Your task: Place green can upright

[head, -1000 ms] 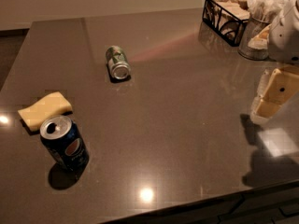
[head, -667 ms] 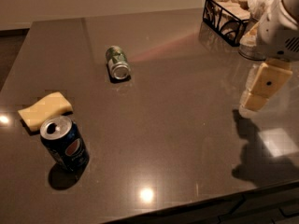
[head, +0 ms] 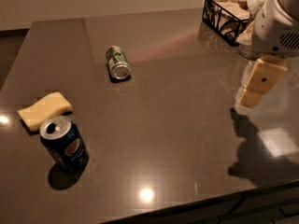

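dark polished tabletop (head: 177, 125) fills nearly the whole view, brown-grey and glossy, with a pale wall behind its far edge and small glints of light on its near part. a faint reddish streak of reflection crosses the far middle.

at the right edge the robot's arm (head: 280, 27) comes in from above as a bulky white housing. below it hangs the gripper (head: 247, 97), cream-coloured and tilted, pointing down and to the left above the right side of the table. it holds nothing that can be seen, and whether the claw is spread or pressed together cannot be told from this angle. its shadow lies on the table just below it, nearer the front edge.

a black wire basket (head: 224, 13) stands at the far right corner, behind the arm, with pale items inside.

near the front left a blue pepsi can (head: 64, 143) stands upright, its top opened. just behind it, close but apart, lies a flat yellow sponge (head: 44, 110).

the green can (head: 117, 63) lies on its side in the far left-centre of the table, silver end facing the camera, well apart from the gripper and from the pepsi can.
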Controlling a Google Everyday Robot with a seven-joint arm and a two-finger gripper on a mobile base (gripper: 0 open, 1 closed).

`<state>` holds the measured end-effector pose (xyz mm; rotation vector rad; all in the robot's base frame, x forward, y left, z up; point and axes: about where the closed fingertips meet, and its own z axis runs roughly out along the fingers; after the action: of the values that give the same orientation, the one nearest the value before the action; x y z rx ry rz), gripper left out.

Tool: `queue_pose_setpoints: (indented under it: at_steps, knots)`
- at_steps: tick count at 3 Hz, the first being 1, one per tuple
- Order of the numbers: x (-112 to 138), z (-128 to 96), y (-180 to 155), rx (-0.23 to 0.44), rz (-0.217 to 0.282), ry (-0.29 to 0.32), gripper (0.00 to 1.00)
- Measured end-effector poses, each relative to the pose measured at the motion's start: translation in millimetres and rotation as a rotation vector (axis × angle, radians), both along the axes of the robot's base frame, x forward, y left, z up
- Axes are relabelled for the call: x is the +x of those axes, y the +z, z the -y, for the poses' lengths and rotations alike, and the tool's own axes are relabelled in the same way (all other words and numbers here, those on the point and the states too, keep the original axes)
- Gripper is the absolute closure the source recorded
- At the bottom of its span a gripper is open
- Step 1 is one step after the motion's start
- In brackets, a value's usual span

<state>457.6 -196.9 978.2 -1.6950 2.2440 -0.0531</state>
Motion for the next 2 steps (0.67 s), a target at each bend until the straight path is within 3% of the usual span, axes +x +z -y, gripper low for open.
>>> queue_pose_setpoints:
  at_steps: [2]
  knots:
    - [37.0,-74.5,0.6,0.078,-0.038,0.013,0.00]
